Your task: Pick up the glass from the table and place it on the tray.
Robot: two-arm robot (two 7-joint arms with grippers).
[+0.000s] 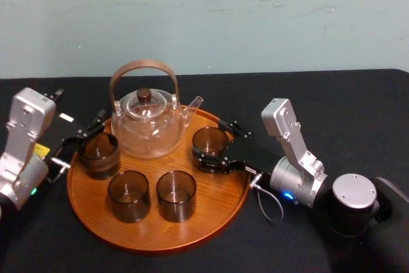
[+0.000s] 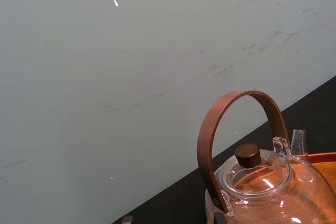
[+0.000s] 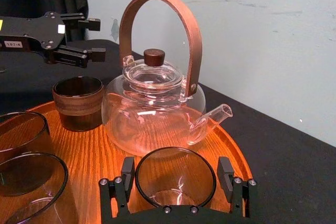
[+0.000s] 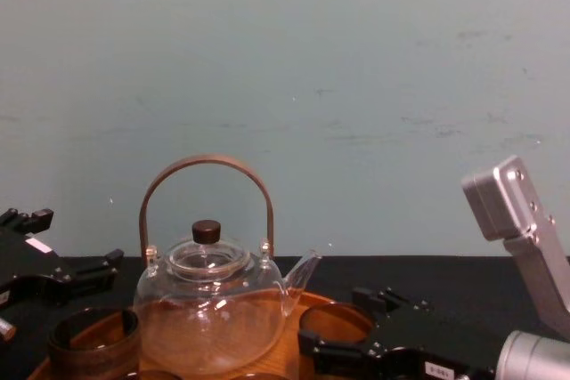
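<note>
head view shows the glass [image 1: 209, 139] standing on the tray [image 1: 96, 212] just right of the teapot [image 1: 146, 126], the right tool [image 1: 212, 144] placed around it though i cannot tell if it grips, and the left tool [image 1: 86, 131] open and empty by the tray's left rim.

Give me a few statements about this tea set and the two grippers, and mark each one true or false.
1. Four glasses stand on the tray. True.
2. The teapot sits on the black table beside the tray. False: it stands on the tray.
3. The right gripper is around the glass on the tray's right side. True.
4. The teapot's lid is off. False: it is on.
5. The left gripper holds a glass in the air. False: it is open and empty, near the leftmost glass.
</note>
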